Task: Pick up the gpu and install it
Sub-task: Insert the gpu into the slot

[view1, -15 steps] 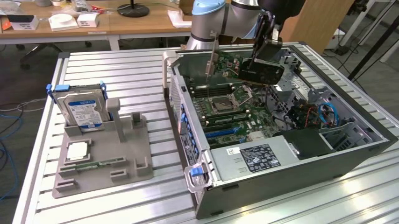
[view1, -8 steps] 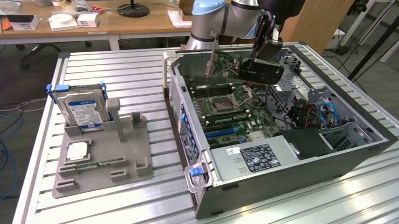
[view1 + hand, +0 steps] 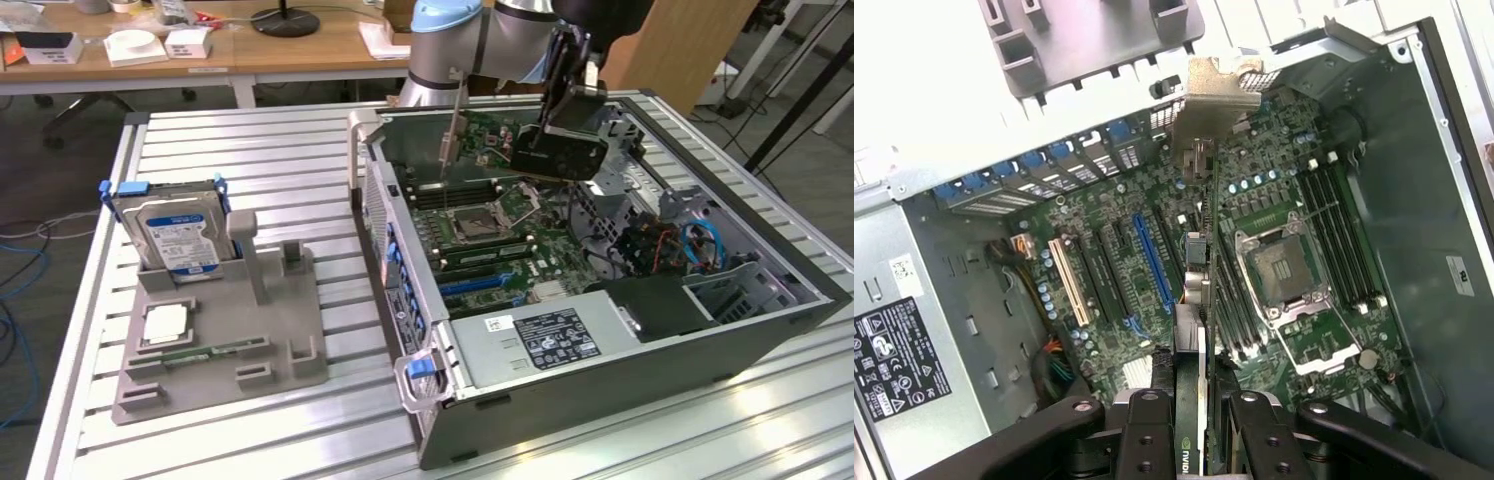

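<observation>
The gpu [image 3: 558, 155] [image 3: 1199, 330] hangs tilted over the motherboard [image 3: 534, 250] [image 3: 1114, 250], inside the open computer case [image 3: 747, 330], with its silver bracket toward the exterior view's left. The gripper [image 3: 577, 100] [image 3: 1199, 425] is clamped on both faces of the card. Well off to the exterior view's left, a hard drive [image 3: 174, 235] stands in a grey holder [image 3: 214, 345].

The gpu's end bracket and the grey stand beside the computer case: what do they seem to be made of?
The end bracket of the gpu looks like thin sheet metal, bare and pale: it glints and has a folded tab. The grey stand looks like matte plastic, perhaps printed: even colour, no glare, blocky slots.
</observation>
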